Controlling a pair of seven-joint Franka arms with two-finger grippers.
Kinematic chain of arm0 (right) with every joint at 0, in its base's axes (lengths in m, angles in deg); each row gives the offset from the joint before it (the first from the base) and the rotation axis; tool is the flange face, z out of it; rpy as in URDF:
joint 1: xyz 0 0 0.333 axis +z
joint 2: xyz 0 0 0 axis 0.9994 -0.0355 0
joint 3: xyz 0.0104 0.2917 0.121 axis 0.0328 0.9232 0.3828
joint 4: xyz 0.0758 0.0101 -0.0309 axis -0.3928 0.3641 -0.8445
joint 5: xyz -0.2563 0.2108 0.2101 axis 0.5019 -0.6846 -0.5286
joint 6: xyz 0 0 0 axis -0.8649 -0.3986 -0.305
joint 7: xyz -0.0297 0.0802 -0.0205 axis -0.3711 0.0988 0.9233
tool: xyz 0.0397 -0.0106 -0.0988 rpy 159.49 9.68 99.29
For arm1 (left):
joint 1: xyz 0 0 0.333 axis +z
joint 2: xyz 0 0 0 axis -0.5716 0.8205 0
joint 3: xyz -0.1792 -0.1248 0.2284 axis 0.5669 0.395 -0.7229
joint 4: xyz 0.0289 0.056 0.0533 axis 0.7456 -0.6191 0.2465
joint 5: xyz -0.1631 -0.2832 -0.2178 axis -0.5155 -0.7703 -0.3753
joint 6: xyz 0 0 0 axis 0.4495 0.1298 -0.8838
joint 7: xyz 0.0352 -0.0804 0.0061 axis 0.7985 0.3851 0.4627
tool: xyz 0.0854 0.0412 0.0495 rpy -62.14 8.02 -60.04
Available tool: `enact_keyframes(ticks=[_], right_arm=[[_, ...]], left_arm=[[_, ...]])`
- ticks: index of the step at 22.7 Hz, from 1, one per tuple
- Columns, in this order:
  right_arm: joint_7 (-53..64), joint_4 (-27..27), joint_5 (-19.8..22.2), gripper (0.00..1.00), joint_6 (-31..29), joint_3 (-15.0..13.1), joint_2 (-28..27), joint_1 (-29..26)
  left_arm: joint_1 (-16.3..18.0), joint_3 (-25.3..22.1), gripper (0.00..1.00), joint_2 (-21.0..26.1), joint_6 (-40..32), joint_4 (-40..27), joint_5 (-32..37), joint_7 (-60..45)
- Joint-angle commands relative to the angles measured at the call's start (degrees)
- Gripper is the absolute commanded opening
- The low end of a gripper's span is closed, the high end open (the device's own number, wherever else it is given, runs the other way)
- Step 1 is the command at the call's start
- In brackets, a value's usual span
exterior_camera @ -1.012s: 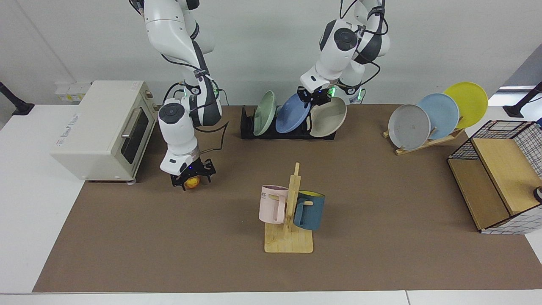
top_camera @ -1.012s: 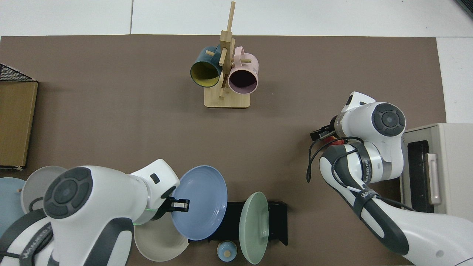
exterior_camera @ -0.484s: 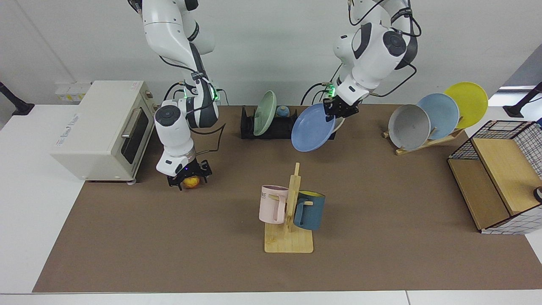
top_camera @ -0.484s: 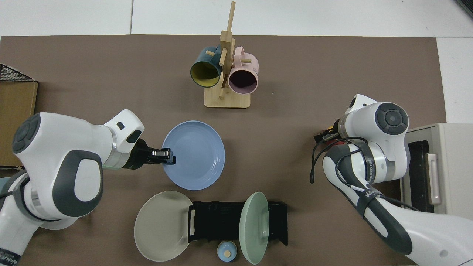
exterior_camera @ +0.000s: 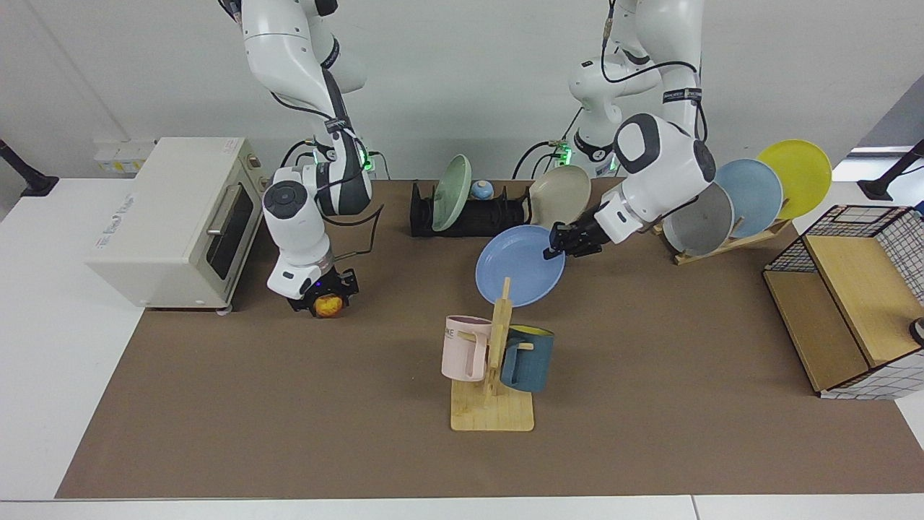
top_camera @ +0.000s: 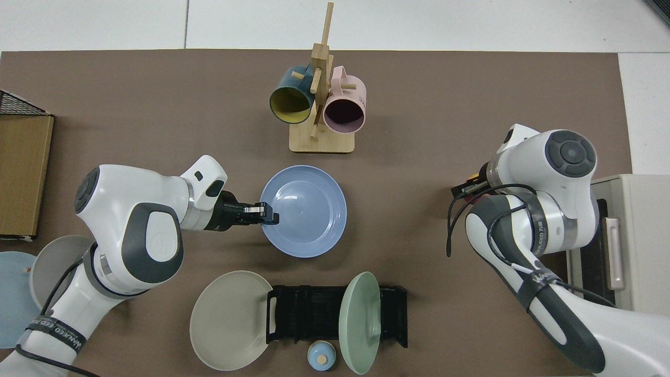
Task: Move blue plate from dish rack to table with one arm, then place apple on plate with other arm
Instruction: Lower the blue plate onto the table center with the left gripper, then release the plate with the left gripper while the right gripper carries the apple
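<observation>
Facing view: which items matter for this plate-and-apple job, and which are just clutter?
In the job: blue plate held by left end effector; apple at right end effector; dish rack; table.

Clutter: toaster oven, mug tree, wooden plate stand, green plate.

Matte blue plate (exterior_camera: 520,274), smooth with a faint sheen. Bare pale wood on the mug tree (exterior_camera: 494,375), glossy white plastic arm shells. Dull brown mat over the worktop (exterior_camera: 650,404).
</observation>
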Motion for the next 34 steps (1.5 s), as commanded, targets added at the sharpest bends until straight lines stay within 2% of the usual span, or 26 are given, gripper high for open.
enact_keyframes(ticks=[1, 3, 6, 9, 13, 16, 17, 21, 26, 29, 34], right_arm=[[-4.0, -5.7, -1.0, 0.00, 4.4, 0.4, 1.5, 0.2], [-7.9, -7.3, -0.9, 0.00, 4.3, 0.4, 1.7, 0.8], [-12.6, -9.6, 0.2, 0.00, 4.3, 0.3, 1.6, 1.8], [-13.6, -10.3, 0.3, 0.00, 4.2, -0.1, 1.6, 1.7], [-13.8, -9.6, 0.3, 0.00, 4.0, 0.4, 2.2, 1.8], [-16.5, -8.9, 0.3, 0.00, 3.8, 0.5, 2.1, 3.3], [-18.0, -8.7, 0.3, 0.00, 3.5, 0.5, 2.0, 4.2], [-24.8, -8.1, 0.2, 0.00, 2.5, 0.5, 1.1, 8.0], [-35.5, -7.8, 0.3, 0.00, -0.4, 0.4, -0.4, 13.6], [-41.7, -7.9, 0.3, 0.00, -1.2, 0.4, -1.8, 17.7], [-51.7, -6.6, 0.5, 0.00, -2.2, 0.3, -3.3, 24.1]], left_arm=[[-2.8, -0.2, 0.00, 1.9, 4.0, -1.1, -4.0, 0.0], [-5.0, -0.3, 0.00, 5.0, 8.9, -0.6, -5.7, -1.2], [-6.3, -0.3, 0.00, 5.6, 11.2, -0.7, -5.7, -1.5], [-6.6, -0.3, 0.32, 5.7, 11.7, -0.5, -5.4, -1.3], [-8.0, -0.4, 0.51, 5.7, 11.9, -0.4, -3.7, -2.0], [-8.0, -0.5, 0.90, 5.2, 11.9, 0.6, 0.2, -4.9], [-8.0, -0.6, 0.98, 5.1, 11.5, 1.2, 2.7, -6.4], [-7.2, -0.6, 0.99, 2.9, 7.2, 3.8, 15.5, -15.7], [-4.0, -0.5, 0.99, -0.4, -8.7, 12.7, 29.6, -21.6], [-3.1, -0.7, 0.99, -4.7, -14.4, 14.9, 34.4, -22.3], [-2.7, -0.4, 1.00, -8.2, -20.4, 16.9, 41.4, -22.8]])
